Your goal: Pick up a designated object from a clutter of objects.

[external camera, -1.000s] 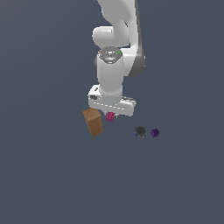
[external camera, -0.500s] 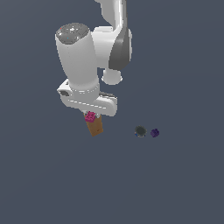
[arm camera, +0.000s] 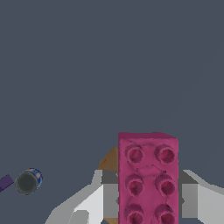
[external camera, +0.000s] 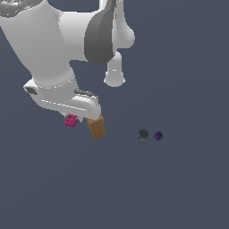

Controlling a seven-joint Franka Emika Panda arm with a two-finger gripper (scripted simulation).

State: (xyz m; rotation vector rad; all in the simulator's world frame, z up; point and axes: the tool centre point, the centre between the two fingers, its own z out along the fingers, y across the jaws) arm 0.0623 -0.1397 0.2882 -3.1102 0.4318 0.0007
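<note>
The designated object, a tiny magenta-pink studded block point(external camera: 70, 120), hangs above the floor, held in my gripper point(external camera: 72, 118) under the white hand. In the wrist view the block point(arm camera: 148, 175) fills the space between the two grey fingers point(arm camera: 109, 194), studs facing the camera; the gripper point(arm camera: 148, 199) is shut on it. The tan-brown box point(external camera: 96, 126) lies just to the exterior view's right of the block, partly behind the hand. A corner of the box point(arm camera: 111, 160) shows past the block in the wrist view.
A dark round object point(external camera: 143, 134) and a small purple object point(external camera: 158, 136) lie side by side to the exterior view's right of the box. Both show in the wrist view, the round object point(arm camera: 27, 181) and the purple object point(arm camera: 5, 182). The floor is plain dark grey.
The arm has risen and swung toward the exterior view's left, carrying the magenta block away from the box. The box, round object and purple object have not moved.
</note>
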